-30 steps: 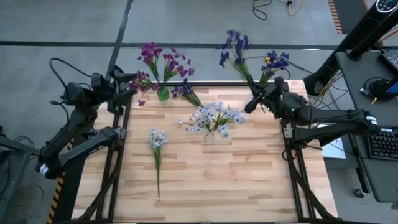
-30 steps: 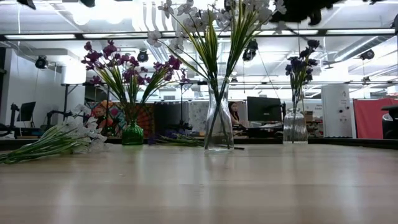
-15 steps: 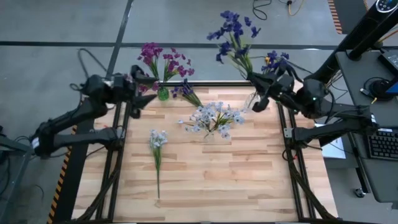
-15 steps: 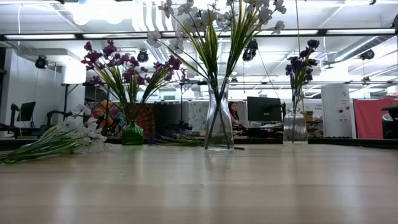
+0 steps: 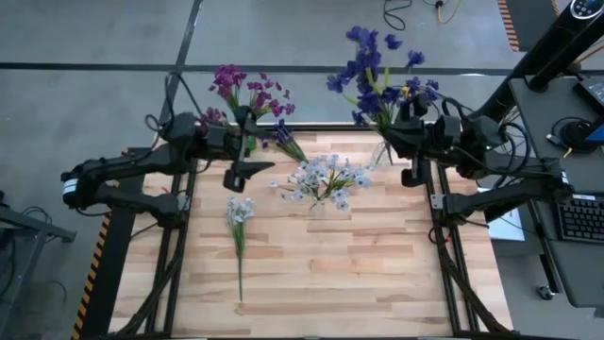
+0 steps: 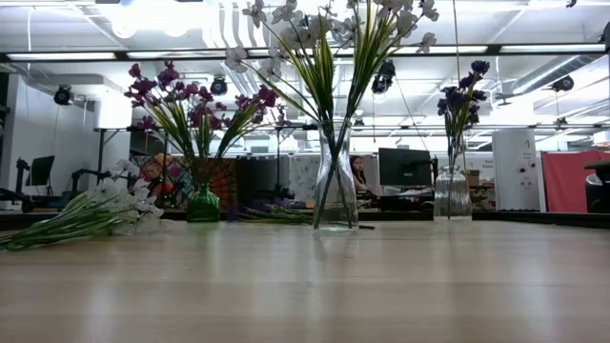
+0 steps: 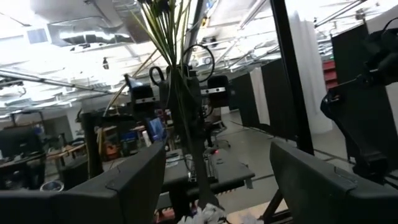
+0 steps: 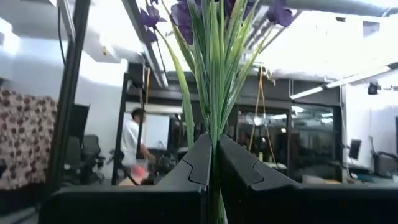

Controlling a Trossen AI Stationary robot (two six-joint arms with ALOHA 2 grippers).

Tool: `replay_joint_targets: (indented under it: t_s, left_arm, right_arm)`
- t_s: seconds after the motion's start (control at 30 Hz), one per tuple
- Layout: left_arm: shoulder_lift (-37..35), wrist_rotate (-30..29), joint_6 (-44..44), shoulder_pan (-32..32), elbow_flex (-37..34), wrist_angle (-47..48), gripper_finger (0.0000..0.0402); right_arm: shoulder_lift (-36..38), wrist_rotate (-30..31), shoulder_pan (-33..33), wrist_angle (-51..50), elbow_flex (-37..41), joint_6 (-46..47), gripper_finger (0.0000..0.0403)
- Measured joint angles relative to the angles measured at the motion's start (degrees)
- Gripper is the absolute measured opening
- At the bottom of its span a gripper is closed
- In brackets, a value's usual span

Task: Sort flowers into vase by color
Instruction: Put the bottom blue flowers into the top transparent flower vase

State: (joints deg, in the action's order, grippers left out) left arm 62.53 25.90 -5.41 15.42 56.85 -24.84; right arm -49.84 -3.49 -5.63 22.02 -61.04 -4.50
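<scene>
My right gripper (image 5: 388, 127) is shut on a blue-violet flower spray (image 5: 368, 61), raised above the table's far right corner. Below it a clear vase (image 6: 452, 195) holds more blue-violet flowers (image 6: 463, 93). My left gripper (image 5: 247, 173) hangs open over the far left of the table, beside the green vase (image 5: 247, 143) of magenta flowers (image 5: 241, 87). A clear vase (image 6: 335, 191) in the middle holds white flowers (image 5: 326, 178). One white spray (image 5: 236, 212) lies flat on the table. A blue-violet spray (image 5: 283, 140) lies next to the green vase. My right gripper pinches the bundled green stems (image 8: 213, 127) of the blue-violet spray between its two shut fingers (image 8: 193, 163), low on the stems. The fingers slant upward from the table's right side. The spray stands up out of the fingers, blossoms on top, lifted clear of table and vase.
Black frame rails (image 5: 184, 203) run along the table's left and right sides. The near half of the wooden table (image 5: 330, 283) is bare apart from the white spray's stem. A desk with a keyboard (image 5: 578, 217) stands beyond the right edge.
My left gripper has swung from the table's left edge inward, over the far left of the table, staying open. My right gripper has risen out of the low view and tipped upward with the blue-violet spray, whose blossoms now stand higher.
</scene>
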Motion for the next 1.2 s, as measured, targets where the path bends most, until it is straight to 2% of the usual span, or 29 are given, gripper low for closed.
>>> replay_joint_targets:
  t_s: [0.13,0.3,0.5,0.7,0.97,1.2]
  left_arm:
    - [3.94,0.05,0.06,-0.96,1.92,-3.72,0.0270]
    - [10.03,0.11,-0.09,-1.40,6.76,-3.66,0.0270]
    - [18.18,4.39,-0.55,-1.67,12.38,-4.00,0.0270]
    - [25.87,5.32,-0.57,-3.33,18.41,-5.74,0.0270]
    - [31.50,8.56,-0.07,-4.13,25.12,-5.83,0.0270]
    - [33.57,11.18,0.11,-4.90,27.85,-6.10,0.0270]
  right_arm:
    - [-2.73,0.01,1.17,6.51,0.14,-0.59,0.0012]
    - [-6.89,0.00,1.78,11.80,-1.10,-1.31,0.0012]
    - [-11.38,-0.29,1.77,12.17,-5.00,0.03,0.0012]
    - [-16.24,-1.68,1.77,12.27,-8.51,1.80,0.0012]
    - [-19.33,-3.19,2.01,16.63,-9.08,3.72,0.0012]
    - [-19.74,-2.99,2.01,19.69,-9.07,3.19,0.0013]
